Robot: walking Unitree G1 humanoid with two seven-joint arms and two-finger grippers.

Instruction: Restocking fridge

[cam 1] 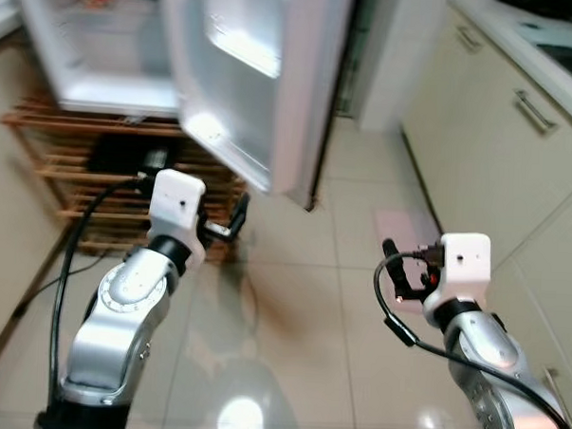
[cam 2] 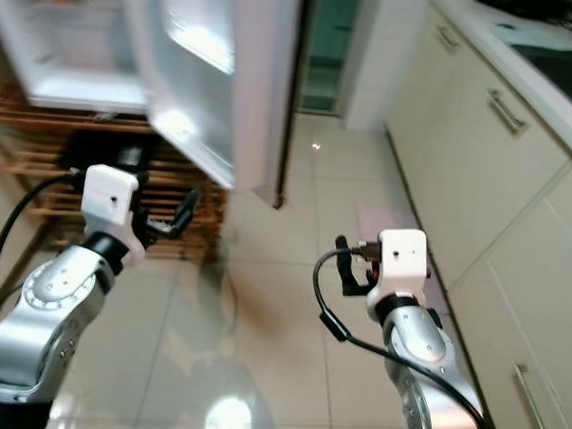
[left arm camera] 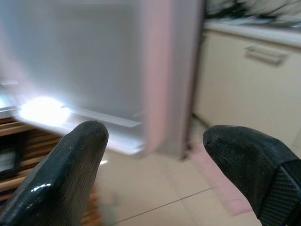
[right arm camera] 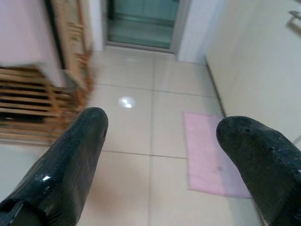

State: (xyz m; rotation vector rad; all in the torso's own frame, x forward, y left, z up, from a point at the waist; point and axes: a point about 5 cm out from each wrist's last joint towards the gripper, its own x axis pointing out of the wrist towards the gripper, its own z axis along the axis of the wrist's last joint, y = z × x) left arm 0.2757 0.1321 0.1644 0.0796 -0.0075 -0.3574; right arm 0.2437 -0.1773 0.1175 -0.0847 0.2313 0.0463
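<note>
fridge door [cam 1: 263, 81]: swung open, above the wooden rack [cam 1: 70, 158]
left gripper [cam 1: 231, 217]: fingers spread, empty, near the door's lower edge
right gripper [cam 1: 398, 267]: fingers spread, empty, over the pink mat [right arm camera: 209, 155]
writing: none readable

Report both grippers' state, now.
Left gripper: open, holding nothing, pointed at the fridge door.
Right gripper: open, holding nothing, over the floor.
</note>
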